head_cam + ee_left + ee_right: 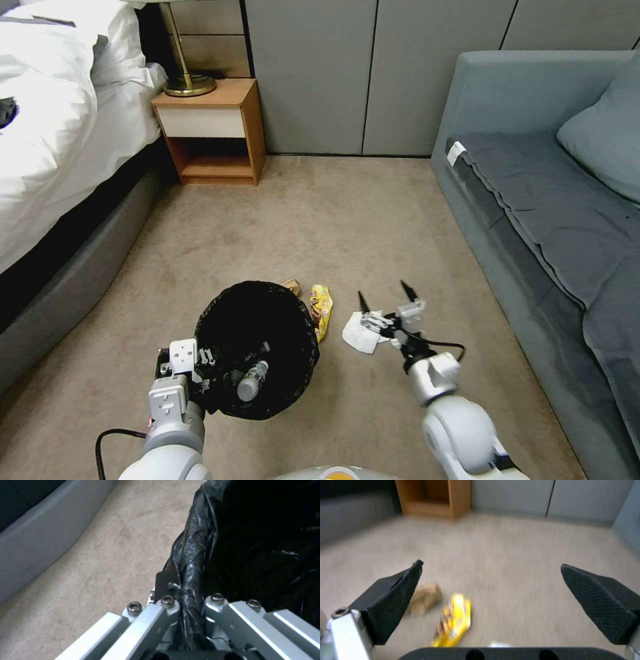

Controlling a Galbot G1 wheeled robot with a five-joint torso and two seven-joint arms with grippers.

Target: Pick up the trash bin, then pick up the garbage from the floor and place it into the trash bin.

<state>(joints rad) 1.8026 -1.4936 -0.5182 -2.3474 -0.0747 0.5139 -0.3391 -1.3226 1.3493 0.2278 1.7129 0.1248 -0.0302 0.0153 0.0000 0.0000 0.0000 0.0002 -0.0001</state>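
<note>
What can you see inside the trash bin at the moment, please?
Inside the trash bin, a small plastic bottle lies on the black bag. The dark liner hides anything deeper. The left gripper clamps the rim.

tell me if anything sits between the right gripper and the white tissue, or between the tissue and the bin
Only the yellow wrapper does. The right gripper is open just above the white tissue on the floor. The trash bin, held at its rim by the left gripper, is beside it, mouth open; the yellow wrapper lies between the tissue and the bin.
</note>
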